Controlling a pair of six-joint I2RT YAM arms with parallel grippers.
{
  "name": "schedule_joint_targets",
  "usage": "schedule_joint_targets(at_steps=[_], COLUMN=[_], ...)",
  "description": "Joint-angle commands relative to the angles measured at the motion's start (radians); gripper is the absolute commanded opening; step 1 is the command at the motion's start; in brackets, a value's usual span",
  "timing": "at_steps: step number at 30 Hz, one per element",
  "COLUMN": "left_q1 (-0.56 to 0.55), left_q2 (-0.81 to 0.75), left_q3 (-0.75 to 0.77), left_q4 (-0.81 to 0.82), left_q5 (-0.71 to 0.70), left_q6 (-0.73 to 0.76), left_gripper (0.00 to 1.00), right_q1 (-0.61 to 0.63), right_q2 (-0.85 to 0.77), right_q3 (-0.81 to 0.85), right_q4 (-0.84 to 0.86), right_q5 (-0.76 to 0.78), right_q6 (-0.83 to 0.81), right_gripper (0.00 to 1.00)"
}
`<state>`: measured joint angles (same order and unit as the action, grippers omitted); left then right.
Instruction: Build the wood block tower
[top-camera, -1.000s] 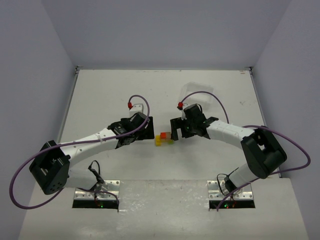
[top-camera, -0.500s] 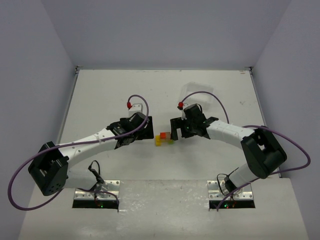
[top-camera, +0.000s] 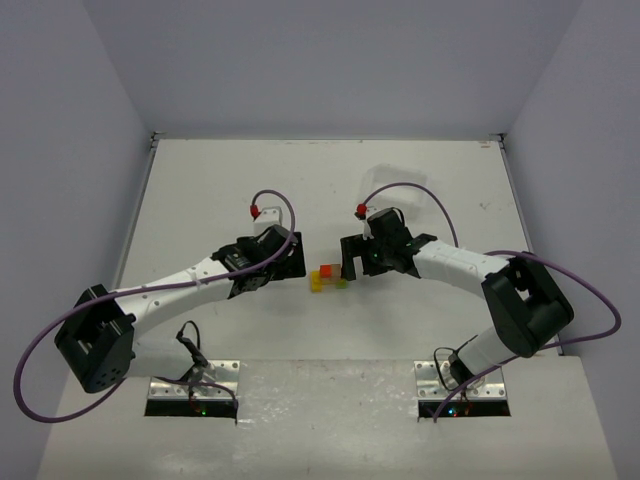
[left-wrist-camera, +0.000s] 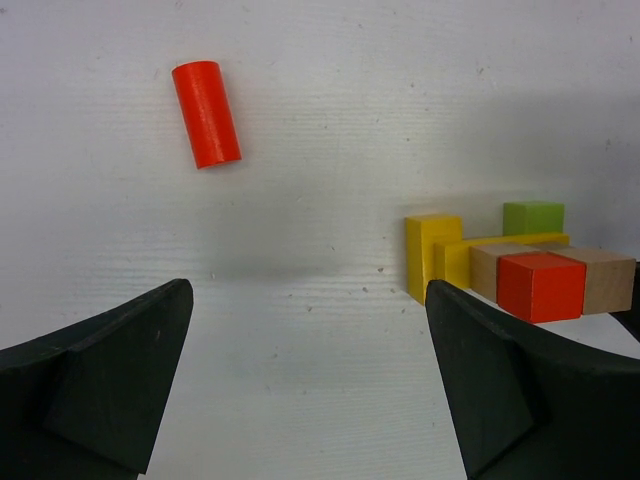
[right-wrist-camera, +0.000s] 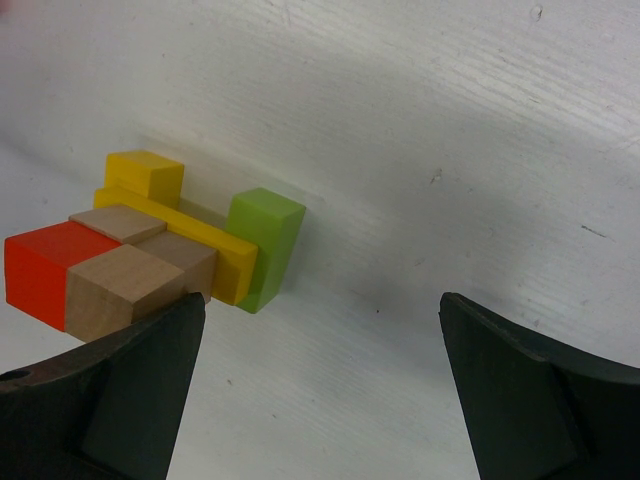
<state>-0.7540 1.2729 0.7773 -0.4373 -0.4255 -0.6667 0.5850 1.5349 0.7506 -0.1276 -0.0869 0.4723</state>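
The wood block tower (top-camera: 328, 277) stands mid-table between my two grippers. In the left wrist view it (left-wrist-camera: 510, 265) has a yellow upright (left-wrist-camera: 430, 250) and a green upright (left-wrist-camera: 533, 217) carrying a yellow plank, with a red cube (left-wrist-camera: 540, 285) and plain brown cubes (left-wrist-camera: 605, 280) on top. In the right wrist view the tower (right-wrist-camera: 170, 250) is at the left, its green block (right-wrist-camera: 265, 245) rightmost. My left gripper (top-camera: 292, 257) is open and empty, just left of the tower. My right gripper (top-camera: 352, 258) is open and empty, just right of it.
A red cylinder (left-wrist-camera: 206, 114) lies loose on the table, far left in the left wrist view. A clear plastic tray (top-camera: 400, 185) sits at the back right. The white table has walls on three sides.
My left arm has shifted slightly to the left; its gripper stays open. The right arm and the tower have not moved.
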Motion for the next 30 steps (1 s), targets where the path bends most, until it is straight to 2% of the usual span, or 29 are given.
schedule_joint_targets(at_steps=[1,7,14,20,24,30], left_q1=[-0.007,0.048,0.183,0.229,0.261,0.262], left_q2=[-0.033,-0.033,0.015,0.141,0.245,0.315], left_q3=[-0.001,-0.009,-0.049,-0.027,0.006,0.019], left_q4=[-0.013,-0.009,0.175,0.275,0.265,0.267], left_q5=[-0.057,-0.061,0.044,0.067,0.073,0.075], left_q6=[-0.043,-0.071,-0.004,0.037,0.032,0.035], left_gripper=[1.00,1.00,1.00,0.99,0.92,0.76], right_q1=[0.003,0.003,-0.002,-0.018,-0.046,-0.067], right_q2=[-0.026,-0.074,-0.175,-0.248,-0.267,-0.282], right_q3=[0.021,0.004,-0.053,-0.094,-0.109,-0.117], right_q4=[0.028,0.019,0.013,0.011,0.009,0.006], right_q5=[0.020,0.070,0.210,0.281,0.285,0.288], right_q6=[0.015,0.023,0.072,0.089,0.099,0.101], right_gripper=[0.99,0.99,0.99,0.99,0.99,0.99])
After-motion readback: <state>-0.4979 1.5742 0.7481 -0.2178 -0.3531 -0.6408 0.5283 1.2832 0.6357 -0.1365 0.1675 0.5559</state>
